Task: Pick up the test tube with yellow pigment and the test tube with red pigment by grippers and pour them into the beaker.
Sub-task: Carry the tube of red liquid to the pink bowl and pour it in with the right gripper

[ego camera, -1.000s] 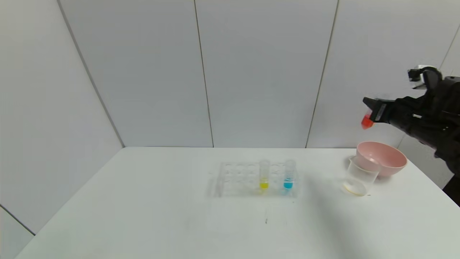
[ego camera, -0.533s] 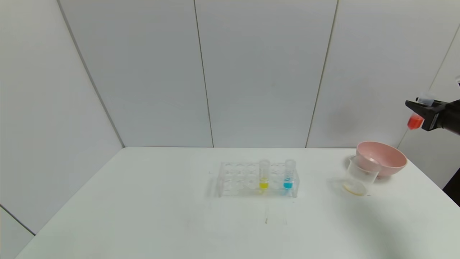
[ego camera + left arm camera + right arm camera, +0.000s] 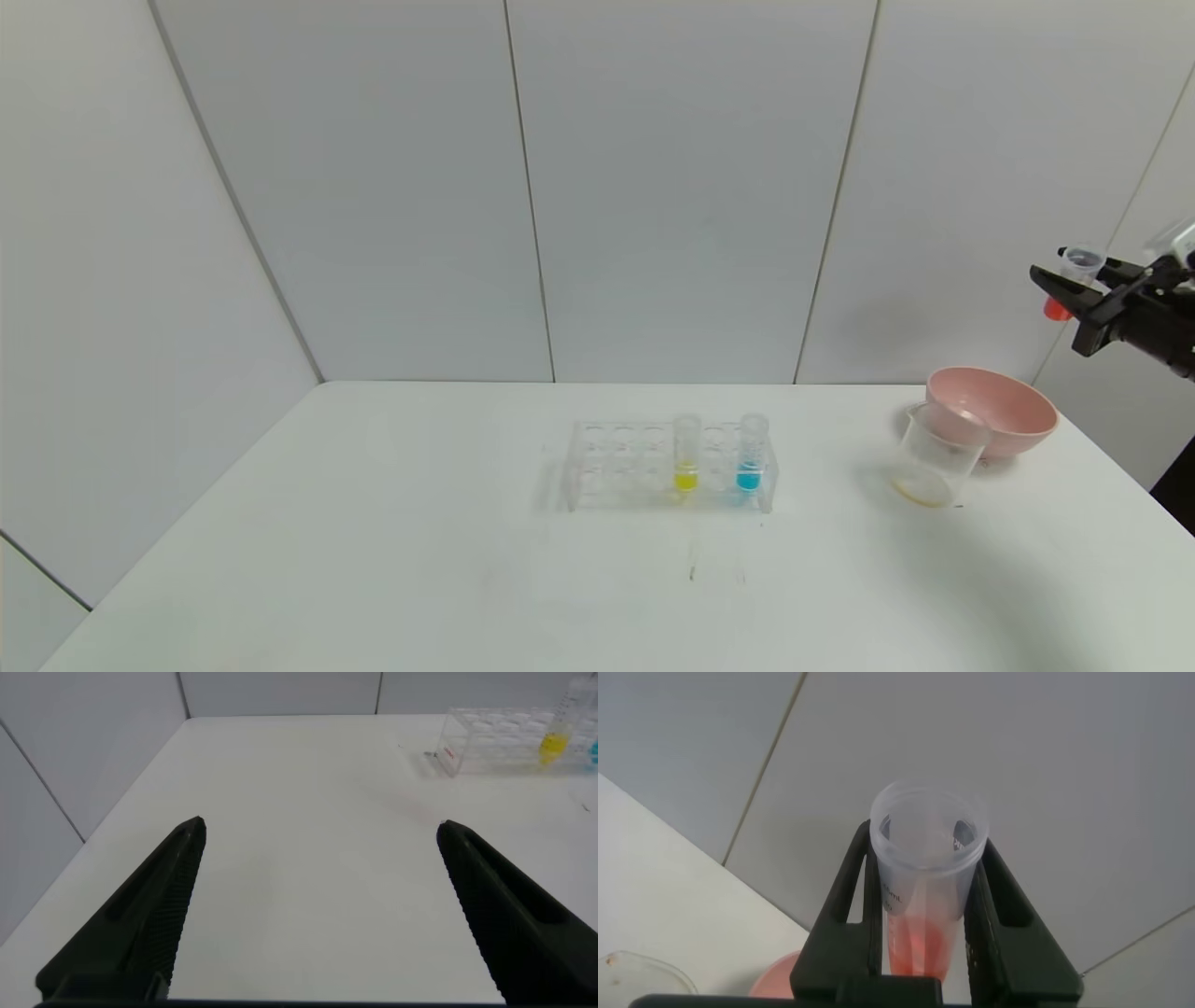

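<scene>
Right gripper (image 3: 1064, 283) sits at the far right edge of the head view, arm mostly cut off by the frame. Its jaws are clamped on the test tube with red pigment (image 3: 1069, 280), which stands roughly upright, mouth up; the red liquid shows below the fingers (image 3: 845, 905) (the tube's lower end is hidden behind the gripper body in the right wrist view). Tube looks only partly filled, though the level is hard to read.

Below the gripper and slightly toward the robot's left: the beaker (image 3: 935, 456) on the table (image 3: 373, 560), touching or just in front of a pink bowl (image 3: 994, 408); contact cannot be told. The bowl lies between gripper and beaker.

Farther left, well apart: a clear rack (image 3: 667, 465) holding the test tube with yellow pigment (image 3: 686, 455) and a blue tube (image 3: 751, 454).

Left gripper (image 3: 318, 915) hangs spread wide over bare table, rack in the distance.
</scene>
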